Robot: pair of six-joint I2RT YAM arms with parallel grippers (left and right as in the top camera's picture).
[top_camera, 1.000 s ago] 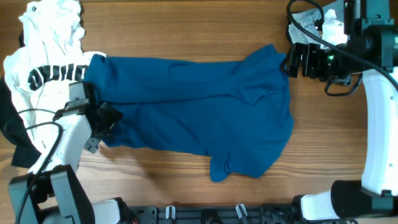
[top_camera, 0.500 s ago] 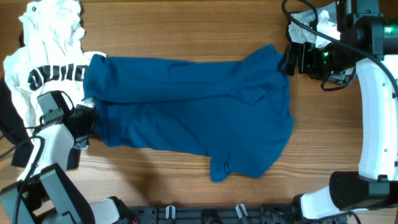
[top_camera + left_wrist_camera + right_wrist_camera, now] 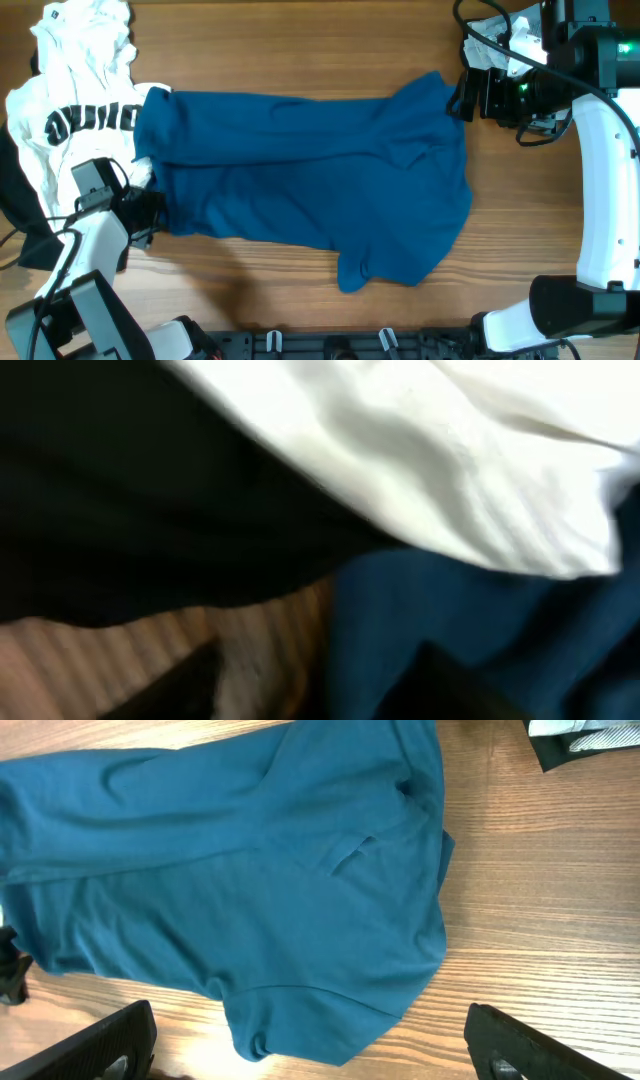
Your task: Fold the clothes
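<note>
Teal shirt (image 3: 310, 190) spread mid-surface (image 3: 300, 50), long axis running left to right.
Left fingers (image 3: 175, 685), the nearer, sit at its left hem, apparently straddling the edge; blur prevents confirming any grip. Right fingers (image 3: 110, 1040) splayed wide, empty, above its right end.

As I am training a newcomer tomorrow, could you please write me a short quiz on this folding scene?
1. True or false: seen from overhead, the white tee lies right of the teal shirt.
2. Is the right gripper open or shut?
3. Which is at the shirt's left edge? A) left gripper B) right gripper C) neither.
Key: 1 false; 2 open; 3 A.
</note>
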